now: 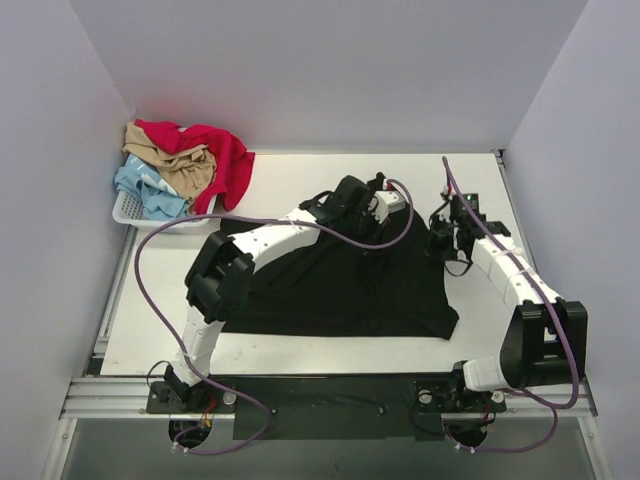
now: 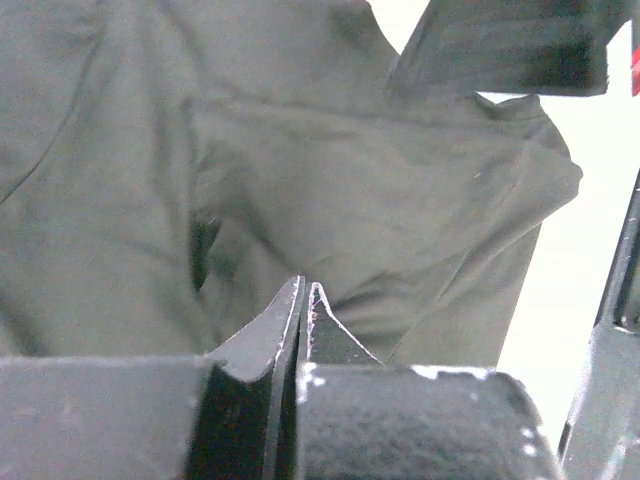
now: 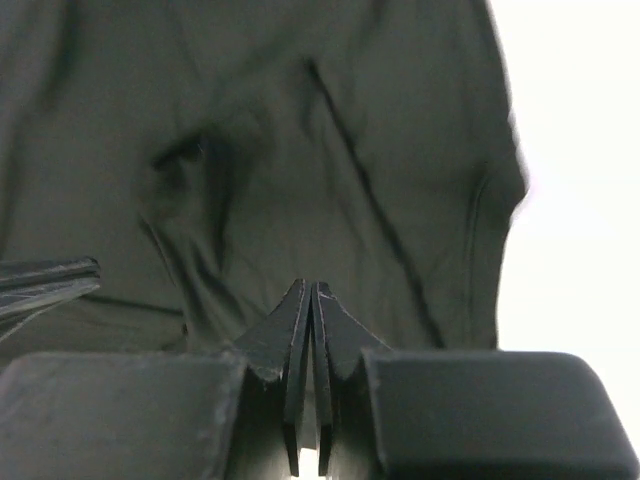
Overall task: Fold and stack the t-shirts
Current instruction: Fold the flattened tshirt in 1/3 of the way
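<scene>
A: Black t-shirt [image 1: 340, 290]?
B: Spread out mid-frame on the tabletop [image 1: 300, 180], under both arms.
A: Left fingers [image 2: 270, 330]?
B: Pressed together, tips over dark cloth near the shirt's upper edge. Can't tell if any cloth is nipped.
A: Right fingers [image 3: 285, 325]?
B: Pressed together too, over wrinkled cloth by the shirt's upper right edge.
A: Others?
B: Red t-shirt [image 1: 225, 160], tan t-shirt [image 1: 185, 165] and pale blue t-shirt [image 1: 145, 190] are heaped in the white basket [image 1: 127, 210], upper left.
</scene>
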Available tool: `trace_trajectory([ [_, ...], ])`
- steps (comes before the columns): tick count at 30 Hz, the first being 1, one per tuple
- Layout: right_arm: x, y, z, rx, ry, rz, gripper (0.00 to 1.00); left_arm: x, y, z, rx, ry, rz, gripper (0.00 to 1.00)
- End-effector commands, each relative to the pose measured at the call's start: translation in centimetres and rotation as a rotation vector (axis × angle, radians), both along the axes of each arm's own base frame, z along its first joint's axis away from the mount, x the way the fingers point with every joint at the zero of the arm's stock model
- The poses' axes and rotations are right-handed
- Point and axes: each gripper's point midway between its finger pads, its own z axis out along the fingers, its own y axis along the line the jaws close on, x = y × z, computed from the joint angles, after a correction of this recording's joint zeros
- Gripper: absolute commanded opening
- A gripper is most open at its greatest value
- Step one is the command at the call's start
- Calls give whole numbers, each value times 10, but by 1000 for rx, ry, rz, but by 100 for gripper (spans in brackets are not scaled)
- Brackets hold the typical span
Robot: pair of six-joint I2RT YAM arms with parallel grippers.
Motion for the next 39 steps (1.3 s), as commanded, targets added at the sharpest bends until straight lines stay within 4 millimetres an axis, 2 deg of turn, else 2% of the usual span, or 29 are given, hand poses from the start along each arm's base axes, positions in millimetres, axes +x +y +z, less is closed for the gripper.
trace_trajectory([
  [1, -35, 11, -44, 129, 98, -133, 0, -20, -30, -15, -43, 81, -119, 0],
  [5, -62, 0, -80, 69, 240, -170, 0, -16, -29, -41, 1, 109, -94, 0],
  [6, -64, -1, -83, 63, 261, -174, 0, -12, -28, -44, 13, 99, -79, 0],
  [10, -78, -11, -103, 11, 371, -207, 0, 15, -12, -55, 100, 10, 30, 0],
  [13, -85, -17, -107, -11, 402, -219, 0, 37, 5, -52, 138, -48, 108, 0],
  [17, -94, -24, -109, -22, 417, -237, 0, 56, 25, -55, 171, -75, 179, 0],
  [20, -99, -28, -111, -20, 438, -240, 0, 66, 35, -63, 199, -109, 211, 0],
  [22, -102, -30, -111, -26, 440, -234, 0, 64, 39, -68, 219, -112, 206, 0],
  [24, -102, -30, -109, -30, 431, -226, 0, 60, 38, -63, 207, -100, 185, 1],
  [25, -100, -37, -107, -24, 424, -250, 0, 55, 34, -50, 171, -98, 152, 7],
  [27, -94, -34, -99, -9, 399, -222, 0, 44, 27, -24, 113, -95, 89, 22],
  [28, -89, -26, -92, 28, 374, -182, 0, 37, 27, -5, 84, -106, 51, 32],
  [30, -77, -16, -72, 75, 315, -133, 0, 23, 30, 24, 38, -104, -25, 45],
  [31, -67, -14, -59, 82, 272, -120, 4, 16, 32, 36, 18, -105, -57, 46],
  [33, -61, -20, -37, 47, 212, -146, 12, 7, 51, 57, 24, -135, -109, 49],
  [34, -61, -23, -22, 39, 174, -172, 14, 3, 70, 66, 48, -152, -119, 49],
  [35, -64, -34, -19, -6, 163, -216, 20, 2, 81, 67, 68, -167, -122, 49],
  [36, -69, -39, -9, -14, 137, -267, 22, -3, 106, 71, 106, -183, -134, 49],
  [37, -74, -45, -7, -34, 131, -301, 24, -11, 125, 65, 152, -159, -137, 49],
  [39, -89, -46, 2, 9, 105, -392, 27, -17, 175, 59, 248, -178, -130, 47],
])
